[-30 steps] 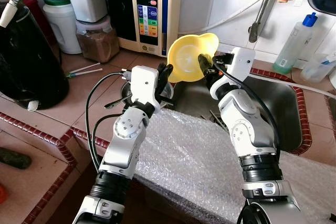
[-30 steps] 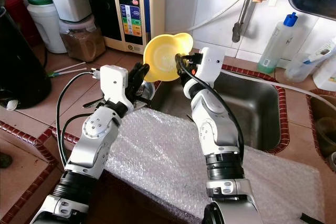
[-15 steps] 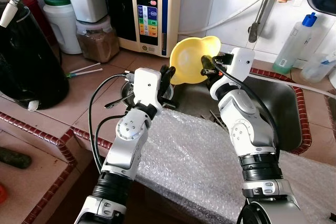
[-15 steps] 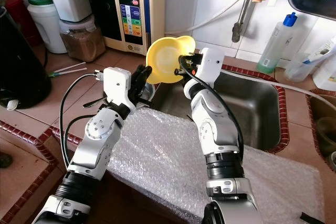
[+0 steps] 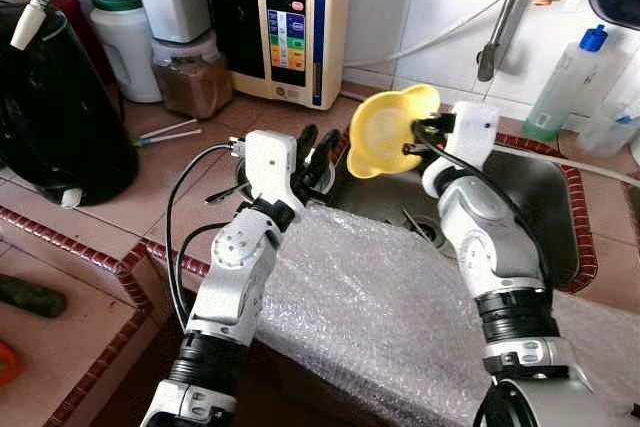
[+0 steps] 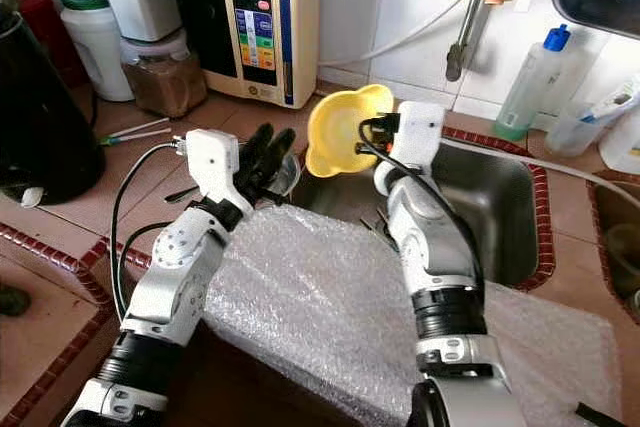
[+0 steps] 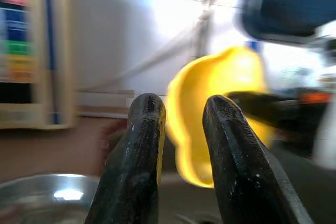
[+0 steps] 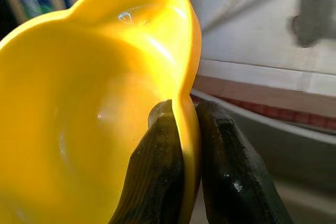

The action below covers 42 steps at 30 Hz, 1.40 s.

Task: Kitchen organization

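The right gripper point(image 8: 178, 124) pinches the rim of one yellow bowl point(image 5: 385, 132) between its two black fingers, one inside the wall and one outside, holding it tilted in the air above the left side of the steel sink point(image 5: 540, 197). The left gripper point(image 5: 316, 147) hangs just beside the bowl, its two fingers point(image 7: 142, 150) a little apart and holding nothing, above a small metal bowl point(image 6: 283, 175) on the tiled counter. One sheet of bubble wrap point(image 5: 380, 307) covers the counter edge below both arms. One water purifier point(image 5: 290, 22) stands against the wall.
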### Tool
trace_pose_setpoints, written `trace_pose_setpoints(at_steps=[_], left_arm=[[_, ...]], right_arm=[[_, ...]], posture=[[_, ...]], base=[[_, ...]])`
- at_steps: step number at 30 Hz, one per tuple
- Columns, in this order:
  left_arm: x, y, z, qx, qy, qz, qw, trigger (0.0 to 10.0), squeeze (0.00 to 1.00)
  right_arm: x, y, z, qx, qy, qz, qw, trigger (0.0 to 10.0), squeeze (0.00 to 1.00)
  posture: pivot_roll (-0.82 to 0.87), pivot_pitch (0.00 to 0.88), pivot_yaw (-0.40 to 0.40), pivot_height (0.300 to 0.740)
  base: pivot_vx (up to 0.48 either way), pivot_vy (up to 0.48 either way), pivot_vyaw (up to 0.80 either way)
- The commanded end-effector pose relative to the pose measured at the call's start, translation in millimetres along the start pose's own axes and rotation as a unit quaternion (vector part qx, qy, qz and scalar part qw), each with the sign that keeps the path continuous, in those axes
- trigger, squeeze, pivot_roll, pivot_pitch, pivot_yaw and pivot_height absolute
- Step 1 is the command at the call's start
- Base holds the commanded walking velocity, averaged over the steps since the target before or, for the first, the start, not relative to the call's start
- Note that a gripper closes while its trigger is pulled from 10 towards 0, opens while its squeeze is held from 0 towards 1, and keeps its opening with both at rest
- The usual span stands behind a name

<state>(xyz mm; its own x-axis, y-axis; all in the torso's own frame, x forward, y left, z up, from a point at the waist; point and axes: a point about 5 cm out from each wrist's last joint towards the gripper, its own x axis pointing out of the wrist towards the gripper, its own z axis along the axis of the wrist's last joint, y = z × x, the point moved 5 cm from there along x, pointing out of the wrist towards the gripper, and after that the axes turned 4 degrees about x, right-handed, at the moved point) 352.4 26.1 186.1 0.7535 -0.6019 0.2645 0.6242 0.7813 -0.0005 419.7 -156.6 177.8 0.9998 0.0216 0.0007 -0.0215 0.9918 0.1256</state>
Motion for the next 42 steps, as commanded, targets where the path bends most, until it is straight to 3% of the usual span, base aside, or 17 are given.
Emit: trace_pose_setpoints(at_steps=[1, 6, 12, 15, 24, 25, 26, 27, 42], left_arm=[[1.5, -17.4, 5, -0.004, 0.000, -0.053, 0.999, 10.0, 1.00], [-5.6, -36.6, -10, 0.009, 0.042, -0.117, 0.992, 10.0, 1.00], [-13.3, -38.1, -25, 0.014, 0.089, -0.140, 0.986, 10.0, 1.00], [-18.4, -35.5, -33, 0.035, 0.114, -0.148, 0.982, 10.0, 1.00], [-22.4, -27.7, -41, 0.071, 0.134, -0.138, 0.979, 10.0, 1.00], [-21.6, -25.5, -41, 0.078, 0.134, -0.132, 0.979, 10.0, 1.00], [-21.2, -24.0, -42, 0.084, 0.134, -0.128, 0.979, 10.0, 1.00], [-19.4, -21.3, -42, 0.089, 0.134, -0.120, 0.980, 10.0, 1.00], [-23.0, -16.4, -45, 0.097, 0.141, -0.112, 0.979, 10.0, 1.00]], right_arm=[[2.1, -16.1, -1, -0.021, 0.002, -0.034, 0.999, 0.0, 0.00], [1.7, -47.0, -15, -0.065, 0.032, -0.085, 0.994, 0.0, 0.00], [-2.9, -65.2, -35, -0.088, 0.063, -0.110, 0.988, 0.0, 0.00], [-8.5, -77.5, -52, -0.101, 0.094, -0.129, 0.982, 0.0, 0.00], [-18.6, -88.0, -80, -0.092, 0.136, -0.142, 0.976, 0.0, 0.00], [-19.2, -86.1, -82, -0.087, 0.139, -0.136, 0.977, 1.8, 0.00], [-19.4, -84.7, -84, -0.084, 0.140, -0.132, 0.978, 1.8, 0.00], [-19.9, -82.9, -87, -0.080, 0.143, -0.131, 0.978, 10.0, 1.00], [-19.6, -78.9, -95, -0.061, 0.156, -0.129, 0.977, 10.0, 1.00]], posture=[[-0.01, 0.000, -0.015, 0.740], [-0.01, 0.000, -0.015, 0.740], [-0.01, 0.000, -0.012, 0.740], [-0.01, 0.000, -0.010, 0.740], [-0.01, 0.000, -0.004, 0.740], [-0.01, 0.000, -0.004, 0.740], [-0.01, 0.000, -0.004, 0.740], [-0.01, 0.000, -0.004, 0.740], [0.00, 0.000, -0.003, 0.740]], base=[[0.000, 0.000, 0.00], [0.000, 0.000, 0.00], [0.000, 0.000, 0.00], [0.000, 0.000, 0.00], [0.000, 0.000, 0.00], [0.000, 0.000, 0.00], [0.000, 0.000, 0.00], [0.000, 0.000, 0.00], [0.000, 0.000, 0.00]])
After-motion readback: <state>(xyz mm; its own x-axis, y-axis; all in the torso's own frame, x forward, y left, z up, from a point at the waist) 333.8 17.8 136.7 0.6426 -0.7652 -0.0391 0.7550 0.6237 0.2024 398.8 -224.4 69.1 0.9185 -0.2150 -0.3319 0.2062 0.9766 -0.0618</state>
